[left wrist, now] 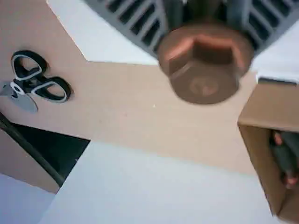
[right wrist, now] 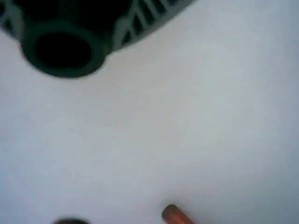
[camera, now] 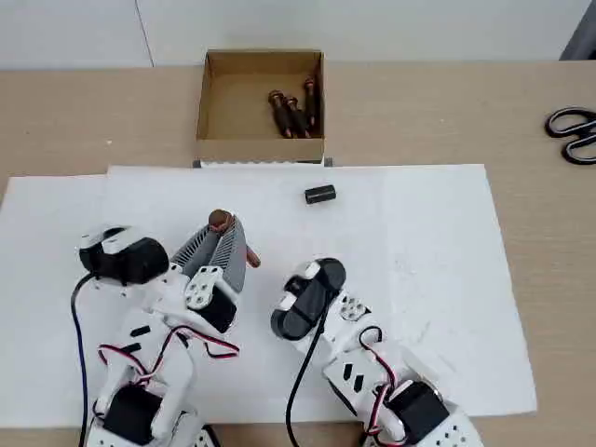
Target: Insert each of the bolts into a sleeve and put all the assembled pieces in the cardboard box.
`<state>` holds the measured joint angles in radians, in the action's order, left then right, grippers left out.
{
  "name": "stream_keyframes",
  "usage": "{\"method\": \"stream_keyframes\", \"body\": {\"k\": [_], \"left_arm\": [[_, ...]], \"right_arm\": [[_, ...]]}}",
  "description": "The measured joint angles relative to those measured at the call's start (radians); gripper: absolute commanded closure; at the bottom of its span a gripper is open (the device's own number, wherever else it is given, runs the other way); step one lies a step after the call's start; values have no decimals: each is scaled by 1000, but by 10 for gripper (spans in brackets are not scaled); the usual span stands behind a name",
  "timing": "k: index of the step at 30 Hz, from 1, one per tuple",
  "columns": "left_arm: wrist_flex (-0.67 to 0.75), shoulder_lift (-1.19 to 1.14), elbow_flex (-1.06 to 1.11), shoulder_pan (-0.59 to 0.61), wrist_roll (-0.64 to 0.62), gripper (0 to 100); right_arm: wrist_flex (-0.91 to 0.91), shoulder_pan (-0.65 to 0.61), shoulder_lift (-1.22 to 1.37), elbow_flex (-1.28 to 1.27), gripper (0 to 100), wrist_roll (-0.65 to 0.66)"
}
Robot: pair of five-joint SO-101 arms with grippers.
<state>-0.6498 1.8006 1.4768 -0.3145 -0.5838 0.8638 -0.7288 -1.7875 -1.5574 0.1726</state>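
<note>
left hand [camera: 223,235] clenched on bolt [left wrist: 205,65], head at its tips, over the paper [camera: 419,242]. right hand [right wrist: 70,21] seems clamped on black sleeve [right wrist: 63,50] (bore open toward cam). line shank w/ bore, push slow. spare sleeve [camera: 319,195] lies nr cardboard box [camera: 209,102] holding finished pcs [camera: 293,112]. scissors [camera: 571,135] far off on bench [camera: 419,102], no obstacle.

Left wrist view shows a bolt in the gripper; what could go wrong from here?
1. The left gripper grips the bolt with its head past the fingers, so it could tilt or slip when pressed into the held sleeve in the right gripper.
2. In the right wrist view the bolt's tip sits well away from that sleeve's bore, so they may miss.
3. The loose sleeve lies on its side on the paper and might roll if brushed.
</note>
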Motion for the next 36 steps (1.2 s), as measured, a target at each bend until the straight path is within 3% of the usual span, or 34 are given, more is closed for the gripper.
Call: {"method": "stream_keyframes", "body": {"k": [15,36], "left_arm": [[3,-2,18,-100,-23,995],[-28,-2,18,-107,-23,995]], "right_arm": [[-75,-9,0,-9,996,8],[-78,-9,0,-31,996,8]]}}
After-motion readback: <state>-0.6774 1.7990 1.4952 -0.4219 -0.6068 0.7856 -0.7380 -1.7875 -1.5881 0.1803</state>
